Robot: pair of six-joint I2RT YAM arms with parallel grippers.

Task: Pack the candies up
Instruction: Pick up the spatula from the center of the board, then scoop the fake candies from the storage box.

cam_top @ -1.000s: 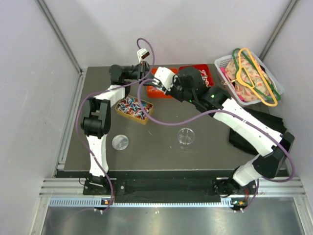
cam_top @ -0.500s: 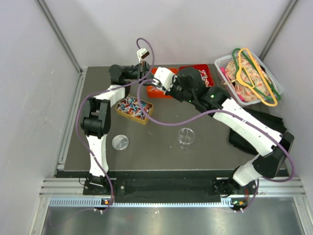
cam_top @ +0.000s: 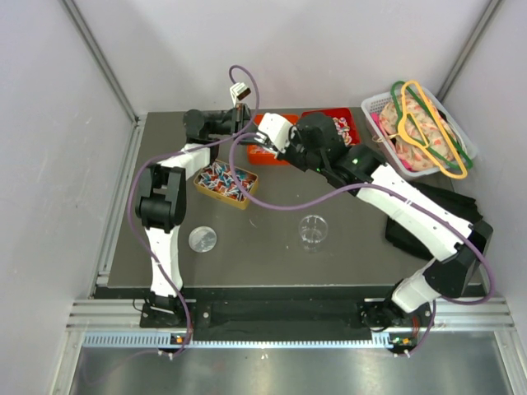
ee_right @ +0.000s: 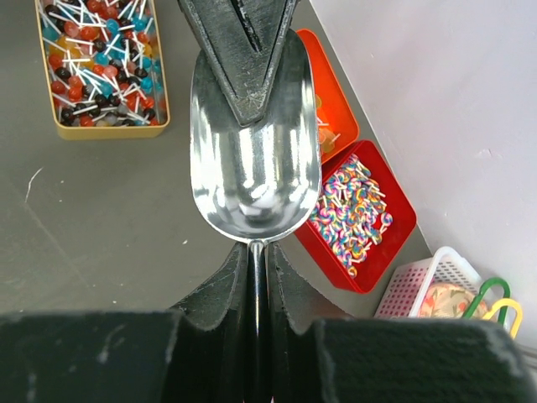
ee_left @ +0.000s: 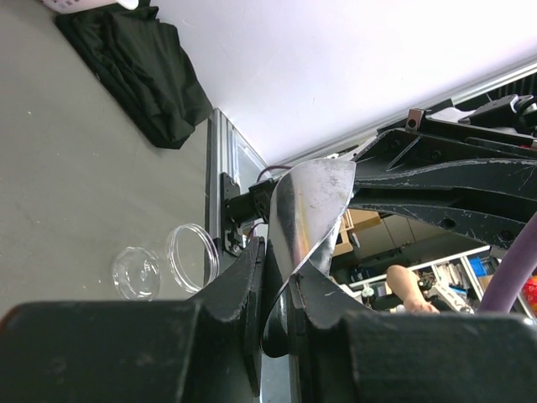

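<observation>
Here, packing apparently not begun.
Left tool [ee_left: 278, 281] and right tool [ee_right: 258, 252] both clamp the empty scoop [ee_right: 252, 159] at twelve o'clock; jar [cam_top: 313, 230] empty, candies [cam_top: 224, 179] unscooped.

At the scoop [ee_right: 256, 159], left hand [ee_left: 273, 260] and right hand [ee_right: 258, 252] block the orange tray [ee_right: 331, 92]; table [cam_top: 255, 263] between lid [cam_top: 202, 239] and jar [cam_top: 313, 230] is free.

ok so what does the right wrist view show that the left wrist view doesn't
Only the right wrist view: the gold tray of candies, the orange tray and the red tray of swirl lollipops. Only the left wrist view: the clear jar and the black cloth. Both: the metal scoop, with the left hand clamped on its front lip and the right hand shut on its handle, the white basket and the grey table.
</observation>
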